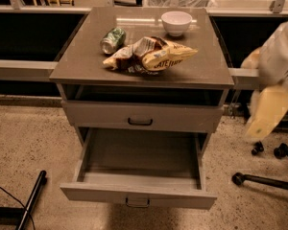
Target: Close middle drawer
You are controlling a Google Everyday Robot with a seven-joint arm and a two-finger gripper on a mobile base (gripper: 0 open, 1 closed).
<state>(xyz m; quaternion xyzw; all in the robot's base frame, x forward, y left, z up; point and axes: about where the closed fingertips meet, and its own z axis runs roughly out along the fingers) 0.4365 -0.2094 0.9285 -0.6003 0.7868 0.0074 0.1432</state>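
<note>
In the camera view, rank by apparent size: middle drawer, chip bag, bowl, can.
1. middle drawer
2. chip bag
3. bowl and can: look alike, unranked.
The gripper is right of the cabinet.

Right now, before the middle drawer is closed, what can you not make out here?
Camera view:
1. Anything below the pulled-out middle drawer: hidden by it.
2. Top drawer inside: dark under the cabinet top.
3. Gripper, far right: its arm is cut by the right edge.
</note>
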